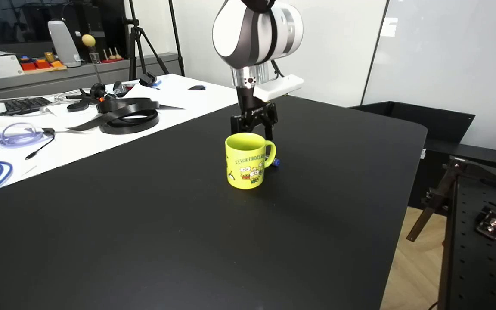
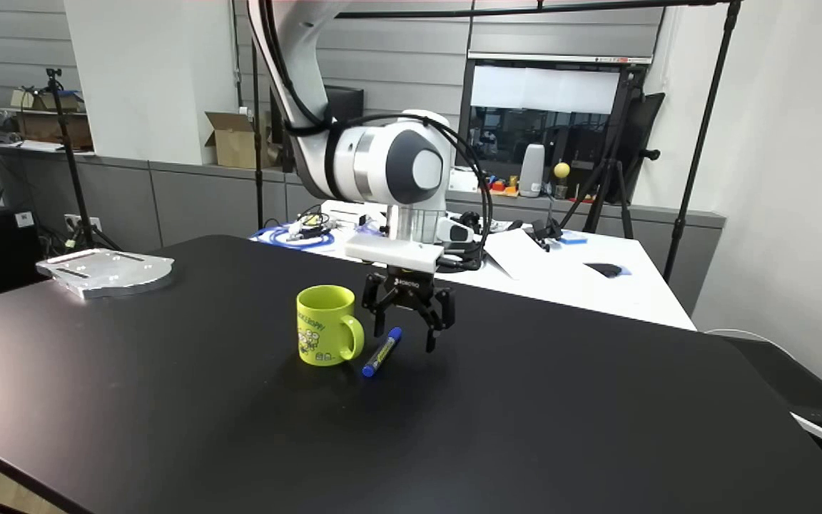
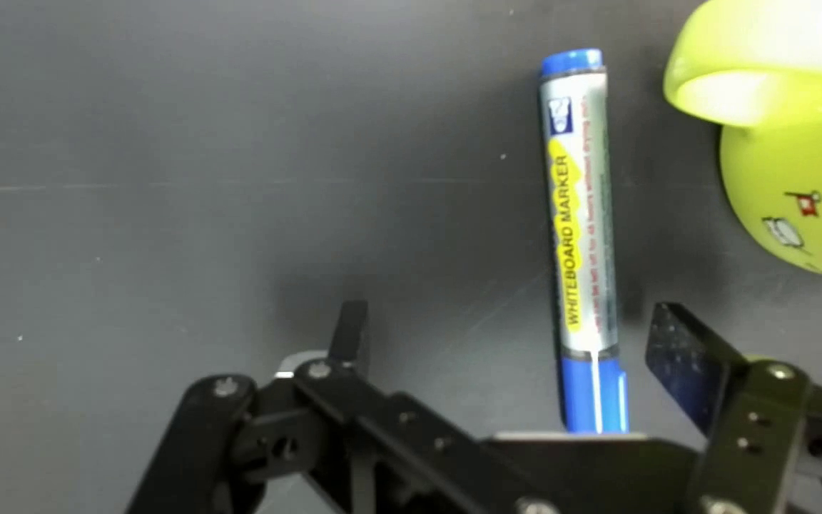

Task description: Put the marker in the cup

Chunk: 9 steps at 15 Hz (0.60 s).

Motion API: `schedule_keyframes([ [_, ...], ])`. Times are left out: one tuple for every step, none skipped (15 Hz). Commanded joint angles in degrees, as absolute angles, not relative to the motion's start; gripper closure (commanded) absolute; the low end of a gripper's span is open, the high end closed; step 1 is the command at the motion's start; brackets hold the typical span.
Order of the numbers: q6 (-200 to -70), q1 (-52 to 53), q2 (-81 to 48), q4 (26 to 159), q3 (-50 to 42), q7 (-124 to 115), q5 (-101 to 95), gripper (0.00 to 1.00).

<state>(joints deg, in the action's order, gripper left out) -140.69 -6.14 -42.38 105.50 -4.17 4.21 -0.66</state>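
The marker, a slim pen with a silver barrel and blue ends, lies on the black table in the wrist view (image 3: 579,214). It also shows beside the cup in an exterior view (image 2: 382,352), and mostly hidden behind the handle in an exterior view (image 1: 276,162). The cup, a yellow-green mug with a printed design, stands upright in both exterior views (image 1: 244,170) (image 2: 320,332) and at the right edge of the wrist view (image 3: 803,185). My gripper (image 3: 509,318) is open and empty above the table. The marker's cap end lies between its fingers, nearer the right one. It also shows in an exterior view (image 2: 404,340).
A white table with cables (image 1: 15,135), black straps (image 1: 129,118) and a keyboard (image 1: 26,105) adjoins the black table. A silver plate (image 2: 108,271) lies at the black table's far edge. The cup stands close beside the marker and a finger.
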Motion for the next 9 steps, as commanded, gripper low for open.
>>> schedule_keyframes([
  [-140.18, -5.56, -44.22, 102.65, -4.42, 3.24, -1.75, 0.00],
  [-140.33, -5.72, -44.32, 102.47, -4.11, 3.49, -1.52, 0.25],
  [-140.46, -5.76, -44.43, 102.34, -3.96, 3.69, -1.45, 0.27],
  [-140.60, -5.75, -44.48, 102.27, -3.90, 3.67, -1.40, 0.33],
  [-140.72, -5.77, -44.48, 102.27, -3.82, 3.72, -1.33, 0.40],
  [-140.77, -5.82, -44.50, 102.27, -3.72, 3.79, -1.25, 0.48],
  [-140.84, -5.86, -44.49, 102.29, -3.61, 3.87, -1.19, 0.55],
  [-140.91, -5.87, -44.45, 102.33, -3.52, 3.93, -1.16, 0.61],
  [-140.96, -5.84, -44.44, 102.33, -3.49, 3.92, -1.19, 0.69],
])
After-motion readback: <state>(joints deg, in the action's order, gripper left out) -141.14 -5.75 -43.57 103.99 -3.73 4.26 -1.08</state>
